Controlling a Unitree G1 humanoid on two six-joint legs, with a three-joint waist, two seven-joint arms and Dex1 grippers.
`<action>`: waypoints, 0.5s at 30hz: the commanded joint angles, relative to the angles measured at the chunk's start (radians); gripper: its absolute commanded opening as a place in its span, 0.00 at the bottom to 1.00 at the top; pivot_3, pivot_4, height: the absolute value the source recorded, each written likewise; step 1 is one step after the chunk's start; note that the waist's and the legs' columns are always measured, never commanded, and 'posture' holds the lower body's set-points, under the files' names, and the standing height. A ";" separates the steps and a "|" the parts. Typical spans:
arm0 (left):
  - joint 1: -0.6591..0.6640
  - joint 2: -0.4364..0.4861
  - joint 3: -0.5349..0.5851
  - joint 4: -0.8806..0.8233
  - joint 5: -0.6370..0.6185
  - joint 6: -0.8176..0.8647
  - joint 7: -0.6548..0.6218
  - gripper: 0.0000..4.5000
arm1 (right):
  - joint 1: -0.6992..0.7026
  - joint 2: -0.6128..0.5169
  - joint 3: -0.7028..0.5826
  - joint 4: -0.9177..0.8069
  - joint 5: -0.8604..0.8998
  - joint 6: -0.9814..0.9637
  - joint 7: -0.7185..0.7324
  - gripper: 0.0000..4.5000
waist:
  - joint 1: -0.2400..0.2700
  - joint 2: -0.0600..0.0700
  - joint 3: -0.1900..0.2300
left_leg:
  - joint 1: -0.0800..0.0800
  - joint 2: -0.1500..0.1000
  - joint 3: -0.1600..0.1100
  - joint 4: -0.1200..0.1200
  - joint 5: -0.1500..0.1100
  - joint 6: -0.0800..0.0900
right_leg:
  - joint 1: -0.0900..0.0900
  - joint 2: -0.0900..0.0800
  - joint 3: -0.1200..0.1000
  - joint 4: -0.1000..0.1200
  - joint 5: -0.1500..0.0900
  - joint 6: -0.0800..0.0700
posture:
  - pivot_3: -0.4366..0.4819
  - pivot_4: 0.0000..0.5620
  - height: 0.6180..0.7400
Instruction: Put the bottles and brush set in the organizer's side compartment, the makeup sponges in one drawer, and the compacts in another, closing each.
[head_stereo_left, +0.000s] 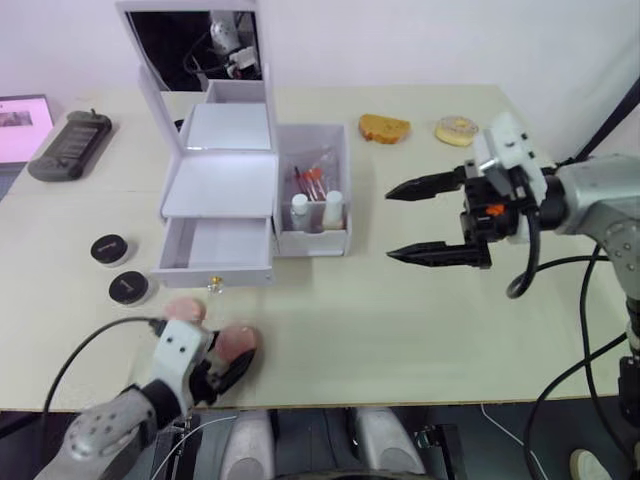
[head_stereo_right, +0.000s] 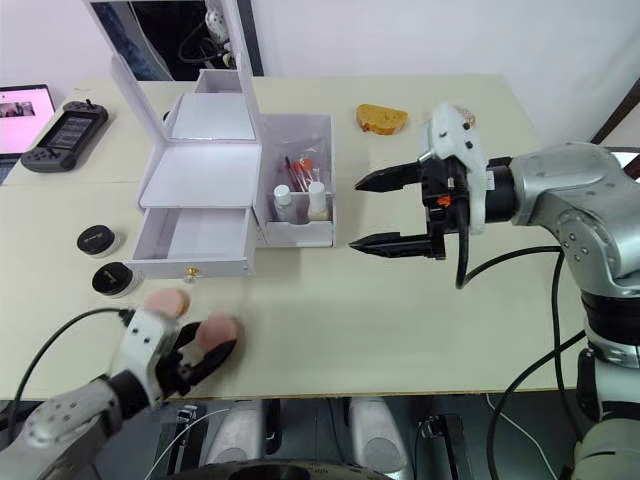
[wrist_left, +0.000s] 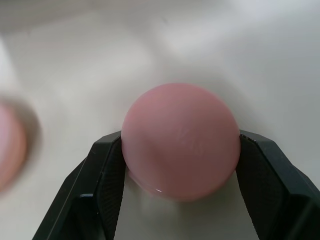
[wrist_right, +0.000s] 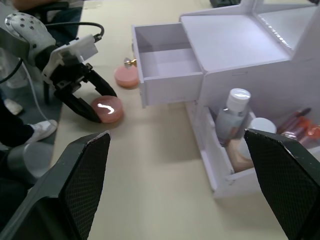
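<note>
Left eye view. The left tool (head_stereo_left: 228, 366) is closed on a pink makeup sponge (head_stereo_left: 240, 342) at the near edge of the table (head_stereo_left: 400, 320). The open drawer (head_stereo_left: 215, 250) of the white organizer (head_stereo_left: 225, 185) lies toward 12 o'clock from this sponge, slightly to the left, and the left arm is judged much the nearer to it. A second makeup sponge (head_stereo_left: 183, 309) rests between the two, just before the drawer's gold knob (head_stereo_left: 214, 285). Two black compacts (head_stereo_left: 109, 249) (head_stereo_left: 129, 288) are seen at 9 o'clock of the drawer.

Right eye view. The right tool (head_stereo_right: 385, 212) is held open and empty above the table, at 3 o'clock of the side compartment (head_stereo_right: 295, 195). Two bottles (head_stereo_right: 284, 205) (head_stereo_right: 317, 197) stand in that compartment, with the brush set (head_stereo_right: 298, 170) behind them. A game controller (head_stereo_right: 62, 138) lies at the far left; two pastries (head_stereo_right: 382, 119) (head_stereo_right: 461, 115) lie at the far right.

Left wrist view. The round sponge (wrist_left: 180, 140) is pinched at both flanks by the black fingers (wrist_left: 107, 175); no long axis is presented. The other sponge (wrist_left: 10, 145) shows beside it.

Right wrist view. The drawer (wrist_right: 167, 62) is shown empty, both sponges (wrist_right: 106, 109) (wrist_right: 126, 76) lying outside it.

Count: two sponges, two compacts, two bottles, one brush set, one open drawer.
</note>
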 joint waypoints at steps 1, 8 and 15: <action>0.080 0.015 0.122 -0.036 -0.033 -0.110 -0.093 0.59 | -0.037 0.011 0.008 0.027 -0.016 -0.046 0.041 1.00 | -0.002 0.000 0.000 | 0.000 0.000 0.000 0.000 0.000 0.000 | 0.000 0.000 0.000 0.000 0.000 0.000 | 0.48 0.27 1.00; 0.228 0.039 0.514 0.067 -0.304 -0.237 -0.396 0.59 | -0.043 0.051 0.044 0.128 -0.066 -0.158 0.133 1.00 | -0.016 -0.001 0.001 | 0.000 0.000 0.003 -0.001 0.000 0.000 | -0.001 -0.002 0.000 -0.003 0.000 0.000 | 0.48 0.27 1.00; 0.211 0.226 0.774 0.099 -0.628 -0.116 -0.466 0.59 | -0.057 0.084 0.061 0.167 -0.103 -0.200 0.171 1.00 | -0.014 -0.002 0.001 | 0.000 0.000 0.002 0.000 -0.001 0.000 | -0.005 -0.002 0.000 -0.002 0.000 0.000 | 0.48 0.27 1.00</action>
